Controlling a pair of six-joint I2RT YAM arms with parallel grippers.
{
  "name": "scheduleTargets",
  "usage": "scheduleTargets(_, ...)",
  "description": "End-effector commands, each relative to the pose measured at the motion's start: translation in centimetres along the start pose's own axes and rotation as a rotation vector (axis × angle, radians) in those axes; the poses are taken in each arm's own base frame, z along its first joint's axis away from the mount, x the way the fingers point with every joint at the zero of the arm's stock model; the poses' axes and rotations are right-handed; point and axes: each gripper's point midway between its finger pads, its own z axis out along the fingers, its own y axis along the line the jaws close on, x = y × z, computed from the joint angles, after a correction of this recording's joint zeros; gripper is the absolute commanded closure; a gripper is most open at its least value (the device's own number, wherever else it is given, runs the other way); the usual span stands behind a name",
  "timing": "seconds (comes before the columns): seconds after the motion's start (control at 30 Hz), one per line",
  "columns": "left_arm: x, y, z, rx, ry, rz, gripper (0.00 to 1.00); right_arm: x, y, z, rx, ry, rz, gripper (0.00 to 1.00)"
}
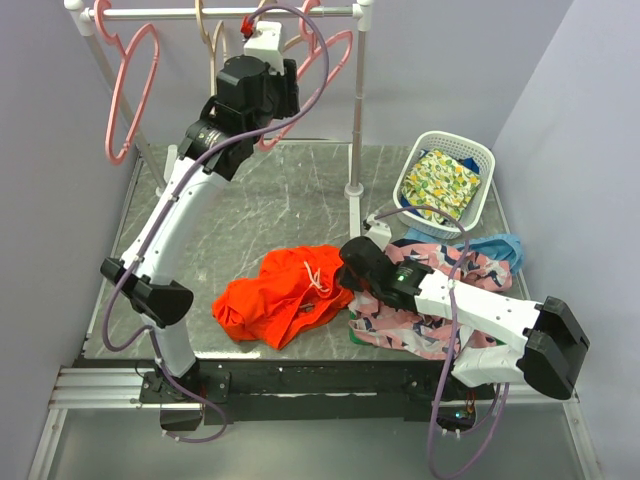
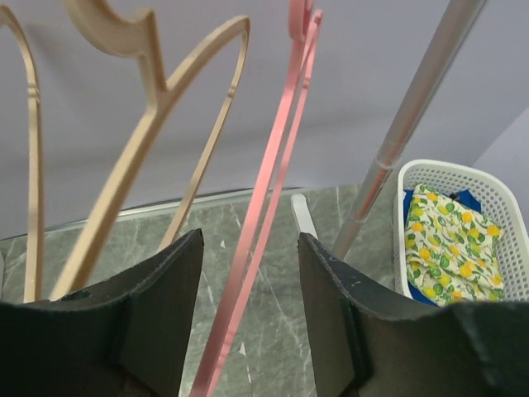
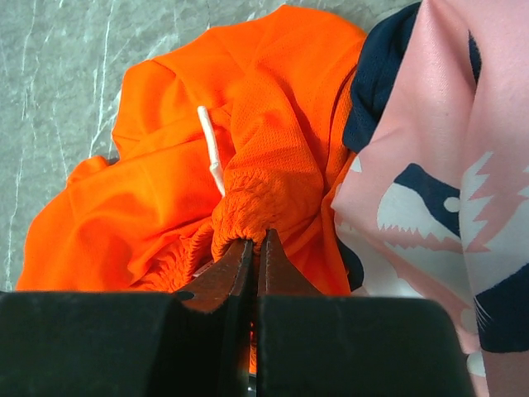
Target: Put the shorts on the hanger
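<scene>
Pinching a bunched fold of the shorts [image 3: 157, 207] right at the gathered waistband, low in the centre of the right wrist view: right gripper [image 3: 256, 246] closed to a sliver, with orange mesh caught at the tips as far as can be judged. Heaped loose on the table [image 1: 270, 190] at lower centre of the top view, touching the patterned garment [image 1: 395, 335] along the right edge. White drawstring [image 3: 211, 149] trailing free just above the pinch.

Reaching up at the top of that view, left gripper [image 2: 250, 240] about half open with nothing clamped, straddling the pink hanger [image 2: 277, 157] without clearly touching it. Tan hangers [image 2: 157, 124] just to the left on the same rail [image 1: 180, 14].

Judging by look: light, limp, thin mesh with no stiffness, likely to sag and unfold when lifted, and possibly to slide off smooth plastic. Best taken at the elastic waistband, the thickest part and least likely to slip from the pads. Better not to take the drawstring alone, apt to pull through. Worth watching for the patterned garment dragging along. Hanger thin and free to swing on its hook, so probably needing a steadying hold before draping.
</scene>
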Motion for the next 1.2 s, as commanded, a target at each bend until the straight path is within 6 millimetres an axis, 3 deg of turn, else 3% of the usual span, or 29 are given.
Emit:
scheduleTargets(0.0,0.5,-0.7,0.3,0.037,0.012,-0.008,0.48,-0.1,0.6,0.2,-0.012,-0.015,0.012,1.00)
scheduleTargets(0.37,2.4,-0.3,1.1,0.006,0.043,0.011,0.55,0.4,0.7,0.5,-0.008,-0.003,0.000,1.00)
scheduleTargets(0.57,1.8,-0.6,0.9,0.007,0.025,0.009,0.70,0.5,0.7,0.7,-0.004,0.000,-0.007,1.00)
scheduleTargets(0.7,0.0,-1.0,0.4,0.007,-0.028,0.016,0.99,0.6,0.8,0.8,0.000,0.004,-0.010,1.00)
scheduleTargets(0.8,-2.0,-1.3,-0.4,0.004,-0.092,0.007,0.99,0.7,0.6,0.9,0.008,0.004,-0.013,1.00)
scheduleTargets(0.97,-3.6,-2.1,-1.5,0.022,-0.140,0.028,0.99,0.8,0.5,1.0,0.010,0.005,-0.010,1.00)
scheduleTargets(1.17,-3.0,-2.2,-2.4,0.023,-0.124,0.020,0.99,1.0,0.5,1.2,0.014,0.011,-0.016,1.00)
